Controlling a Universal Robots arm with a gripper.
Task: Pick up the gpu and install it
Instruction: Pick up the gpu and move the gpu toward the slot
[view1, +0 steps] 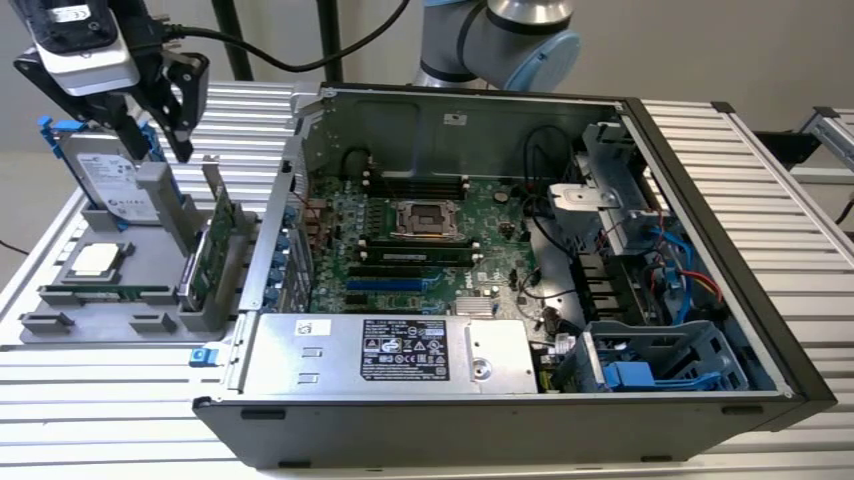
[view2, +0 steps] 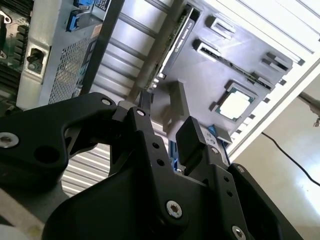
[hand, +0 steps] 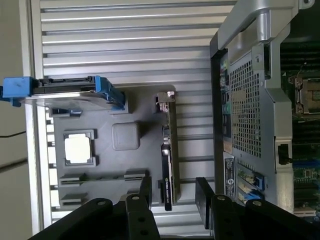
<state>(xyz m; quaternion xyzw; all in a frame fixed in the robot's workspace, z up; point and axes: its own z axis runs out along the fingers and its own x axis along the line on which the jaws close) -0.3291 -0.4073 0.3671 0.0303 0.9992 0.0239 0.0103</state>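
Gpu (hand: 169, 160) stands on edge in holder slot, directly below fingers (hand: 202, 195), in line with gap between them, untouched. Fingers spread, pinching nothing.
Slatted bench (view1: 107, 420) beneath everything.
Open computer case (view1: 467, 435) off to one side of fingers, just beside gpu.
Grey holder (hand: 107, 165) under fingers.
Blue-framed hard drive (hand: 65, 92), processor chip (hand: 77, 148) in holder on other side.

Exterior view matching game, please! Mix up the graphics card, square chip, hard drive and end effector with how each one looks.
1 graphics card
2 square chip
3 hard drive
4 end effector

A lying flat in the grey tray
B open, above the tray
C green, standing on edge
D silver, blue frame

Pairs: 1-C, 2-A, 3-D, 4-B
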